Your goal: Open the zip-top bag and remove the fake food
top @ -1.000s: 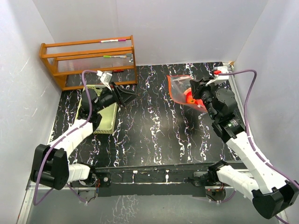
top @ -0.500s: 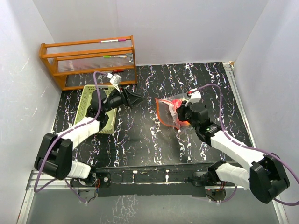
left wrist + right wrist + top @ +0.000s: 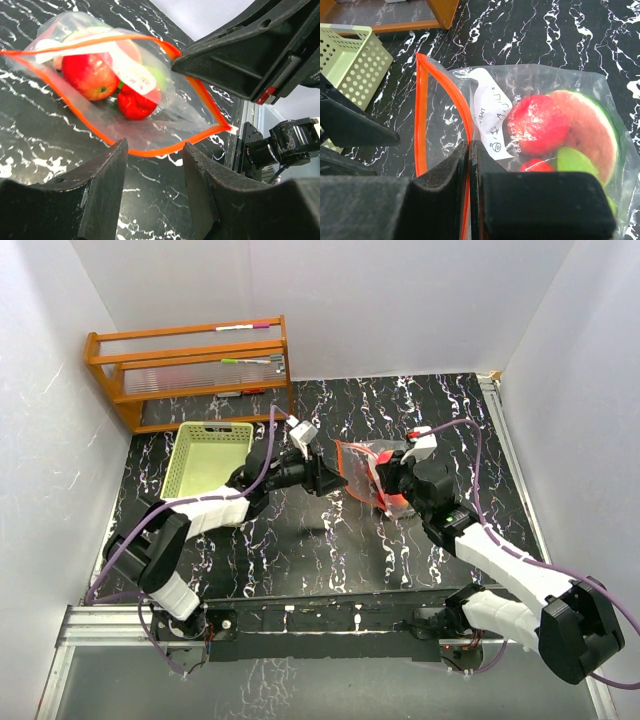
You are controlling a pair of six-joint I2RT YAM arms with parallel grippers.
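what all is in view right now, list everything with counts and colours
zip-top bag: one, clear with orange-red edging, middle of the table
fake food: several pieces, mostly red with some green, inside the bag
label: one, white, on the bag
basket: one, pale green, left side, in front of the rack
rack: one, orange-brown wood, far left corner
table: one, black with white veining
left gripper: one, black, open, at the bag's left edge
right gripper: one, black, shut on the bag's zip edge
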